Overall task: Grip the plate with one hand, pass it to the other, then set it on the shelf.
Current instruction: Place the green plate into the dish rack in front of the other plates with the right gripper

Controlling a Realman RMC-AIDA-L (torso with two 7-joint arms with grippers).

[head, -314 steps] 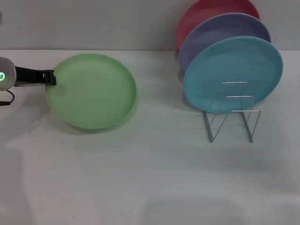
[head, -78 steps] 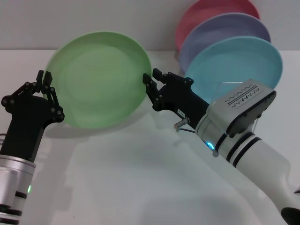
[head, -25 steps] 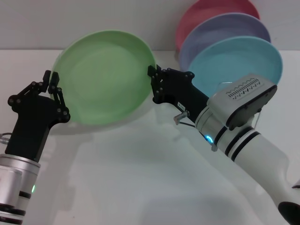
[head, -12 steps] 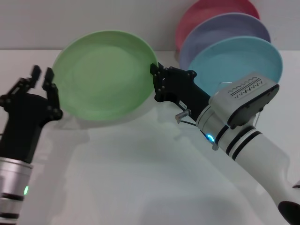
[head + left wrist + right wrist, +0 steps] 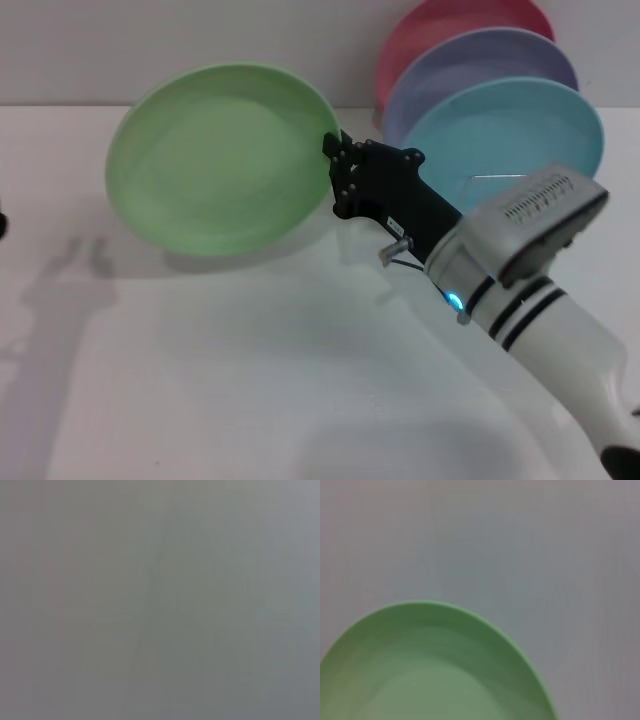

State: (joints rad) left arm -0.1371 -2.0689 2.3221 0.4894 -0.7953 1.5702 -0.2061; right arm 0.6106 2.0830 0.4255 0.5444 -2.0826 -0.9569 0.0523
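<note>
The light green plate (image 5: pixel 222 158) hangs tilted above the white table, facing me in the head view. My right gripper (image 5: pixel 338 176) is shut on its right rim, black fingers pinching the edge, with the white forearm running down to the lower right. The right wrist view shows only the plate's (image 5: pixel 430 670) curved rim against the grey table. Behind the right arm, a short stretch of wire from the shelf (image 5: pixel 497 177) shows in front of the turquoise plate. The left gripper is out of the head view, and the left wrist view holds only a blank grey surface.
A turquoise plate (image 5: pixel 520 125), a lavender plate (image 5: pixel 480 60) and a pink plate (image 5: pixel 450 20) stand upright in a row at the back right. The white table (image 5: pixel 250 380) stretches toward me, with a shadow at its left.
The left gripper has let go of the plate's left rim and pulled away to the left, out of the head view. The right gripper now holds the plate alone.
</note>
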